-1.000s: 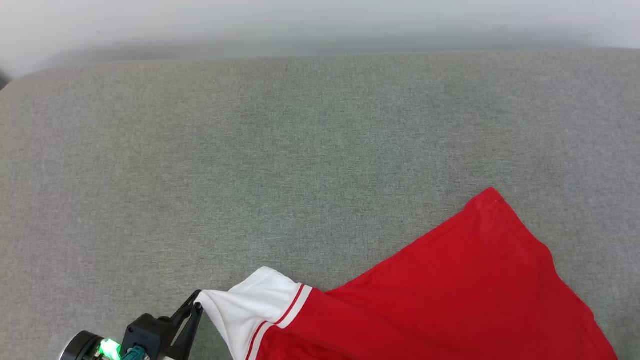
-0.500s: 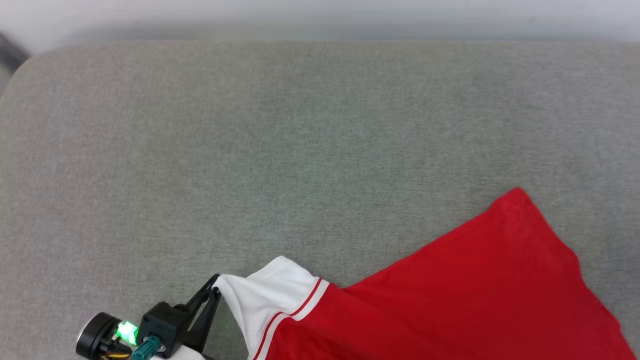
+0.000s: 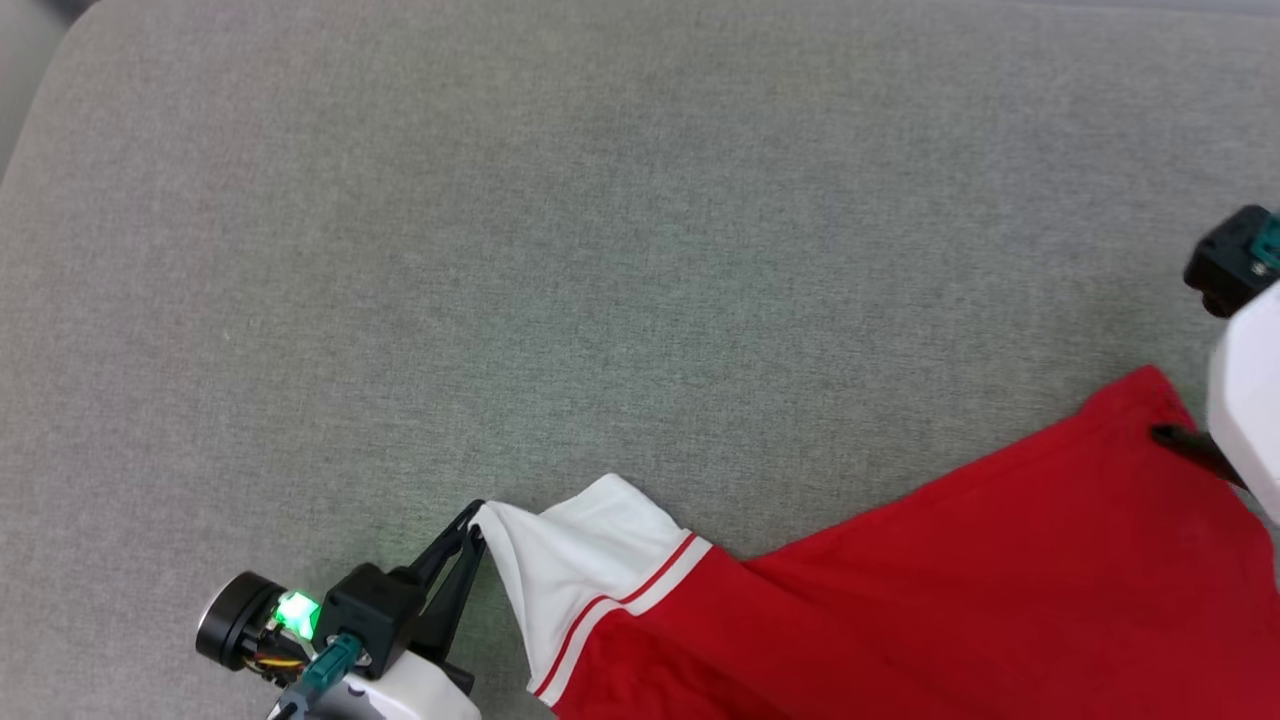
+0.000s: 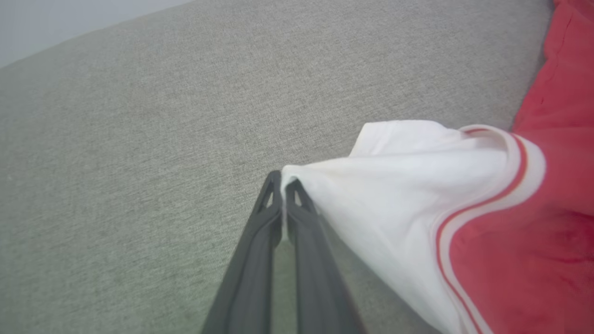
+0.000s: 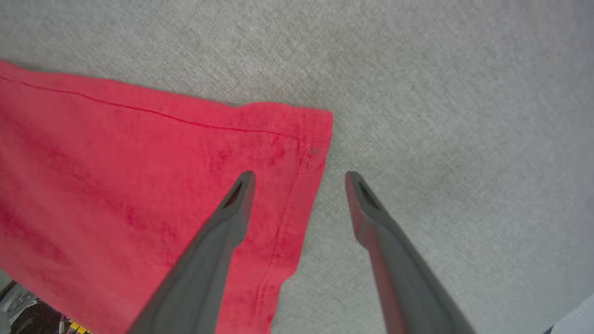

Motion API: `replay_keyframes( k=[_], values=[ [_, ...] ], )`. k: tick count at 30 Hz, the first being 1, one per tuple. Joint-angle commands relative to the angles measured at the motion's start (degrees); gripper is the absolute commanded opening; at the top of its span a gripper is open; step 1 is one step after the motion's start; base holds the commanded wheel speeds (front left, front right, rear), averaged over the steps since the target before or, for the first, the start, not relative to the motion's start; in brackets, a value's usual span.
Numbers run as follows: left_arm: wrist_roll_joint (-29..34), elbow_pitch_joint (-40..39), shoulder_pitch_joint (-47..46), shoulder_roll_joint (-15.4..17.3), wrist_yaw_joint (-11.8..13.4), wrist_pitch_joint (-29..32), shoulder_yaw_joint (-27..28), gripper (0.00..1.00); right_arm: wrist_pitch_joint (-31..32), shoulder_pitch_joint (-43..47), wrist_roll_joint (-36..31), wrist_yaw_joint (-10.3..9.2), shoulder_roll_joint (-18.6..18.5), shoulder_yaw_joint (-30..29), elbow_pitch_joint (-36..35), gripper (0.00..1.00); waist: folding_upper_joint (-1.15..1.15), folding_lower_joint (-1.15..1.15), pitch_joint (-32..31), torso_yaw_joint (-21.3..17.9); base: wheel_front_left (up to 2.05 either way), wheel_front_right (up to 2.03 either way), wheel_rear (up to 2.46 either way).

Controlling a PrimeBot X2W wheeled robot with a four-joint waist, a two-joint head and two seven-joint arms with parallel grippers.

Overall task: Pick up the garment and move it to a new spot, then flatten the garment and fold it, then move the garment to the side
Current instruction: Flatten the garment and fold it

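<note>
Tilting down since a second ago, the head camera now catches the right arm (image 3: 1240,400) at the red hem. The left claw (image 3: 477,520) is pinched tight on the tip of the white sleeve (image 3: 580,560). The right claw (image 5: 299,178) gapes wide and empty, straddling the hem corner (image 5: 306,134). Flattening seems the step in hand. The garment (image 3: 950,580) lies skewed, near right on the grey fabric surface (image 3: 600,250), so next calls for a fresh pinch and an outward pull. Beyond its rounded edge is pale background (image 4: 46,23).
</note>
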Motion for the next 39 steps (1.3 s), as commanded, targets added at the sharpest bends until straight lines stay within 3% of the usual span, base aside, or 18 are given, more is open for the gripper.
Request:
replay_keyframes(
  k=[1,4,12,13,14,27,32,39],
  values=[
    [0.41,0.11,-1.18,-0.3,-0.19,-0.12,0.22,0.0,-0.04,-1.95,-0.46,-0.04,1.72,1.28,2.27,1.0,0.0,0.0,1.2,0.79,0.0,0.0,0.0],
    [0.64,0.44,-1.95,-0.85,-0.42,-0.13,0.17,0.0,-0.48,-3.43,-1.03,-0.04,3.68,4.19,5.97,1.0,0.0,0.0,2.06,1.41,0.0,0.0,0.0],
    [0.3,1.37,-2.03,-1.51,-0.78,-0.26,0.13,0.0,-3.96,-0.97,1.08,-0.03,4.61,11.48,11.3,1.0,0.0,0.0,2.1,1.86,0.0,0.0,0.0],
    [0.12,1.52,-1.77,-1.49,-0.75,-0.29,0.16,0.0,-5.06,-0.97,1.5,-0.03,4.63,11.97,11.53,0.25,0.0,0.0,1.76,1.71,0.0,0.0,0.0],
    [0.07,1.65,-1.45,-1.43,-0.73,-0.31,0.21,0.0,-6.24,-1.15,1.84,-0.03,4.6,12.23,11.72,0.0,0.0,0.0,1.33,1.53,0.0,0.0,0.0],
    [-0.01,3.79,-0.67,-0.79,-1.17,-0.53,0.48,0.0,-25.09,-2.91,3.32,-0.04,1.44,12.09,9.74,0.0,0.0,0.0,-10.63,-1.79,0.0,0.0,0.0],
    [0.75,2.16,-5.29,-0.09,-1.13,-0.23,2.94,0.0,-31.27,-3.71,2.03,-0.04,0.81,9.67,7.54,0.0,0.0,0.0,-13.69,-3.29,0.0,0.0,0.0],
    [3.82,1.83,-18.19,0.45,-4.69,2.8,5.68,0.0,-36.04,-8.64,-1.98,-0.04,2.57,4.53,6.16,0.0,0.0,0.0,-13.55,-5.77,0.0,0.0,0.0]
  ],
)
